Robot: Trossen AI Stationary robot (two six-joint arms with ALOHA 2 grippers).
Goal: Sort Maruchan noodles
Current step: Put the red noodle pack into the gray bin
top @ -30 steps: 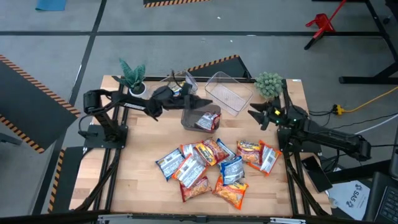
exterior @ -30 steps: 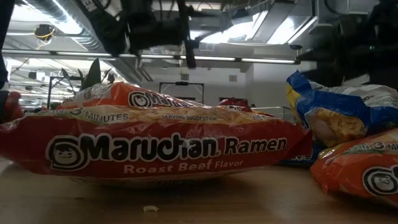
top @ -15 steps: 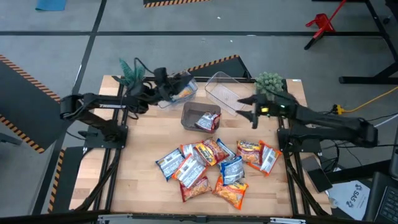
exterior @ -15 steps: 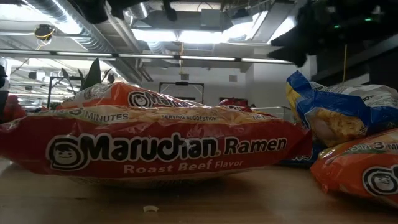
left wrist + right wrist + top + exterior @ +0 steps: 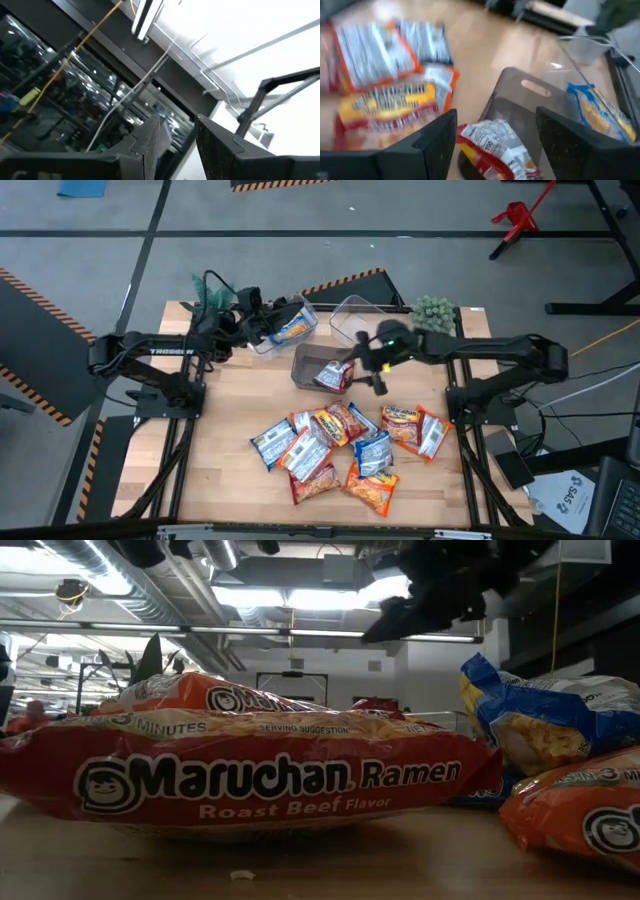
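Red-white packet [image 5: 492, 147] lying slantwise in grey bin [image 5: 305, 362], right fingers [image 5: 432, 145] wide above it, left fingers [image 5: 152, 142] narrow, empty.

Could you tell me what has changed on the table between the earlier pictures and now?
The right gripper swung from the table's right edge in over the grey bin, jaws open and empty, above the red-white packet inside. The left gripper drew back from the grey bin to the clear bin that holds a blue-yellow packet. The pile of packets stayed put.
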